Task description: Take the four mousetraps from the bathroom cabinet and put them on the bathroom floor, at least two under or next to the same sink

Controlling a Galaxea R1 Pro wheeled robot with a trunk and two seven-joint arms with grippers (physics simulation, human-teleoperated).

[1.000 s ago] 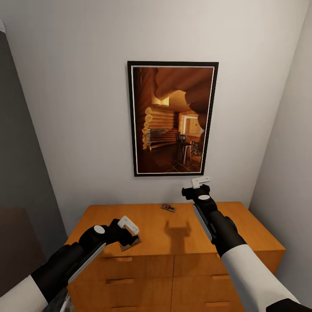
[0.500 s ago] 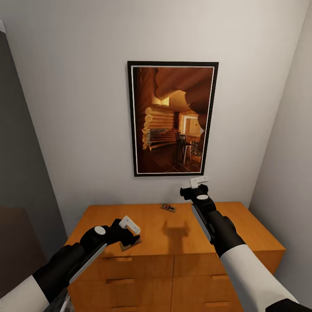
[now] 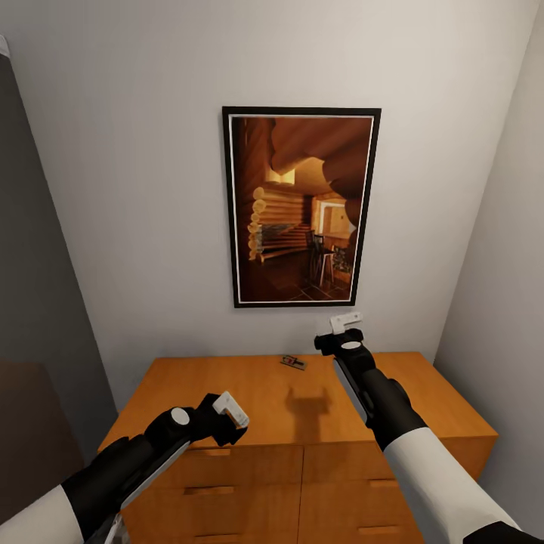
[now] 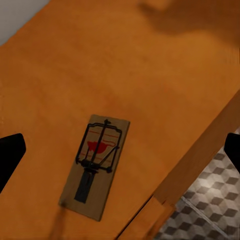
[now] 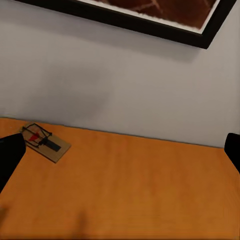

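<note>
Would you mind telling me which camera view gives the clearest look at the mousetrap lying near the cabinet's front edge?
The left wrist view: the mousetrap lies flat on the cabinet top between the open fingers, its wire parts and red patch plain. In the head view the left gripper covers that spot. The right wrist view shows another mousetrap by the wall.

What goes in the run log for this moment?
left gripper: open above front mousetrap | right gripper: open, raised | rear mousetrap: on cabinet
</note>
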